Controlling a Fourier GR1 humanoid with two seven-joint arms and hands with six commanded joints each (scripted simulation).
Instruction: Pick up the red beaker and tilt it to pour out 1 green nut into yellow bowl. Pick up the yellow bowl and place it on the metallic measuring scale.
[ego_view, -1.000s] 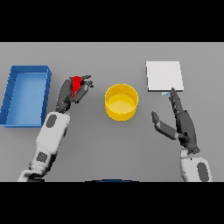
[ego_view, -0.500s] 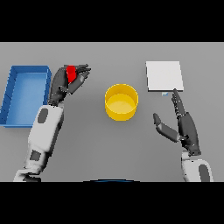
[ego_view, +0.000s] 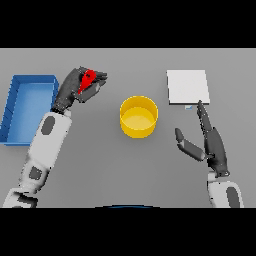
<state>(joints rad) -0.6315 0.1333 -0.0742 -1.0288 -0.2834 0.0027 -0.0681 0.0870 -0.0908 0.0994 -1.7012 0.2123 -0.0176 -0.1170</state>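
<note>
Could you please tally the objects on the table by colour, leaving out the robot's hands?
Red: 1, the red beaker, held in the left hand
Yellow: 1, the yellow bowl
Blue: 1, the blue bin
Metallic white: 1, the measuring scale
Total: 4

Even, flat light, faint soft shadows, no glare, mild softness

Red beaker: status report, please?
Left hand shut on red beaker, left of round yellow bowl. Right hand open, idle. Path clear.
</note>
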